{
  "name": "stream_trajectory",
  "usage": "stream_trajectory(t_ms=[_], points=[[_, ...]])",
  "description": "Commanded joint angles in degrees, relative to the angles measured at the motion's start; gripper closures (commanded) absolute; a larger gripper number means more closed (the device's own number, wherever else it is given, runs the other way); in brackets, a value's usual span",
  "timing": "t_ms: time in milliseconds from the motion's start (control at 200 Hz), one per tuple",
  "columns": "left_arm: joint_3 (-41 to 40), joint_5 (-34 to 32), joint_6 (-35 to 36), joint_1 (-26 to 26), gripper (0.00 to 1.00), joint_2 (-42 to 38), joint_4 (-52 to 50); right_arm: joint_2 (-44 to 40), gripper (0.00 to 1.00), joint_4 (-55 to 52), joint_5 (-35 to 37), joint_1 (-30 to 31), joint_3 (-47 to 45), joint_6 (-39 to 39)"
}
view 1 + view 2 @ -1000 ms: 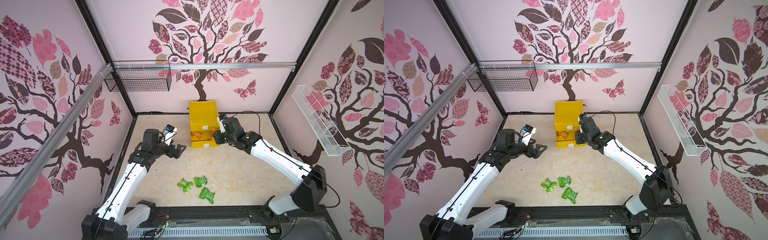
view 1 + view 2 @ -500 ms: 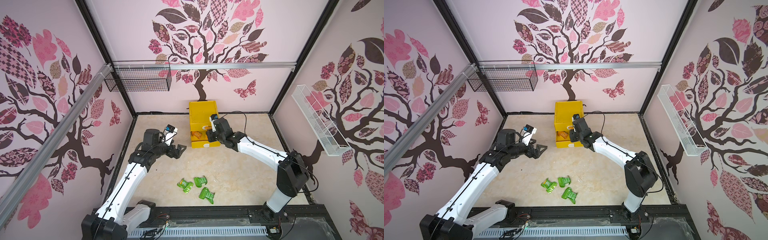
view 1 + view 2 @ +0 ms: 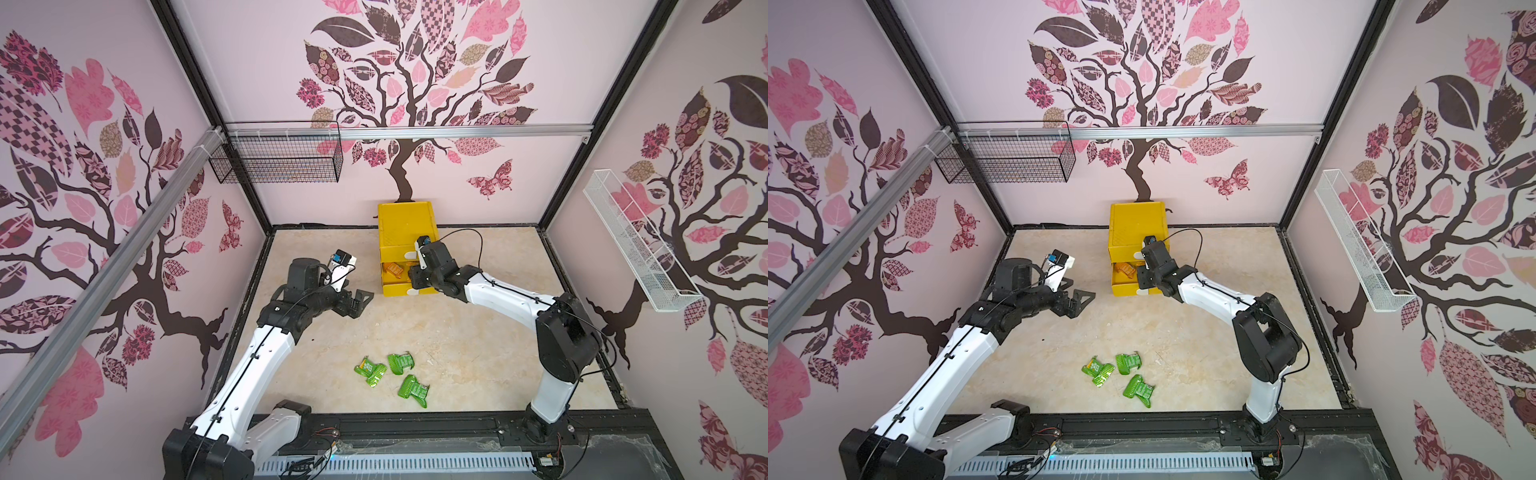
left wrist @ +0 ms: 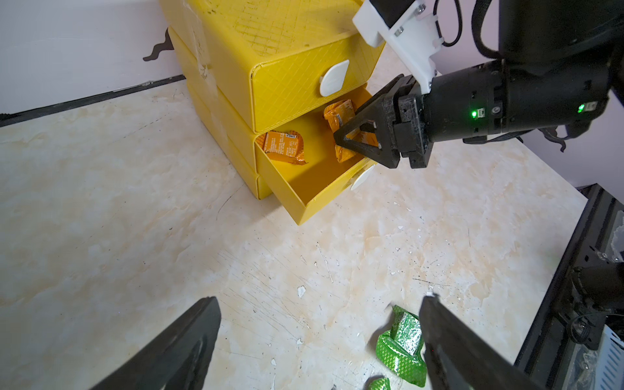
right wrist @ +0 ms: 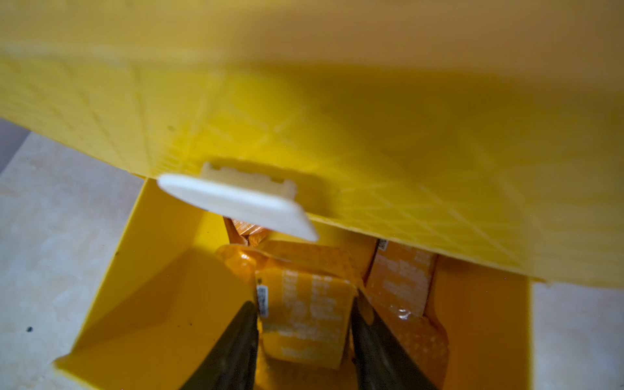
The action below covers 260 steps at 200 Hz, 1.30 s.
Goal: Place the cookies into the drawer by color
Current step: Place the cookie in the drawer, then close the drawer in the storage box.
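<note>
A yellow drawer (image 3: 405, 224) chest stands at the middle of the table's (image 3: 478, 332) back edge, in both top views. Its middle drawer (image 4: 297, 199) is pulled out toward the front, and the top one above it is closed.

The right gripper (image 4: 339, 139) reaches down into that open middle drawer. A second ago it hung by the chest's right front corner, with the right arm stretched long and low across the table. Since then it has shifted over the open drawer, and the arm's elbow has folded up high near the table's front right corner.

In the right wrist view an orange cookie (image 5: 304, 317) stands between the gripper's two fingers (image 5: 233, 347), which sit close against its sides. I cannot tell whether they are pinching it or have let go. Two more orange cookies (image 4: 283, 147) lie in the same drawer.

The left gripper (image 3: 361, 301) hovers above the table to the left of the chest, apart from it. Its fingers are spread wide and hold nothing, just as a second ago.

Three green cookies (image 3: 401, 361) lie close together near the middle of the table's front edge, unmoved.
</note>
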Motion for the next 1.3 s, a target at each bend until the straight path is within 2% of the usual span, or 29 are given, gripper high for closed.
stream_trajectory(t_ms=[0, 225, 375, 490, 620, 1055, 1295], points=[[0.39, 0.33, 0.53, -0.28, 0.03, -1.12, -0.21, 0.88, 0.39, -5.8, -1.52, 0.26, 1.91, 1.01], [0.83, 0.12, 0.72, -0.75, 0.03, -1.2, -0.59, -4.27, 0.32, -8.21, 1.31, 0.25, 2.74, 0.35], [1.27, -2.68, 1.46, -1.29, 0.03, -1.29, -0.91, -9.46, 0.32, -8.4, 3.12, 0.29, 0.71, 0.45], [4.5, -4.28, 2.01, -2.7, 0.03, -0.69, -3.59, -13.41, 0.31, -8.51, 3.32, 0.25, -1.72, 0.82], [8.01, -8.9, 3.12, -5.13, 0.03, 1.51, -4.95, -16.98, 0.31, -8.16, 4.11, 0.31, -5.07, 1.58], [26.31, -11.86, -2.52, -5.73, 0.03, 17.69, -3.54, -25.25, 0.24, -8.76, 5.78, 0.25, -16.99, 4.19], [39.0, -12.84, -10.53, -5.73, 0.03, 30.34, -8.46, -25.1, 0.22, -5.63, 4.83, -0.45, -20.88, 3.6]])
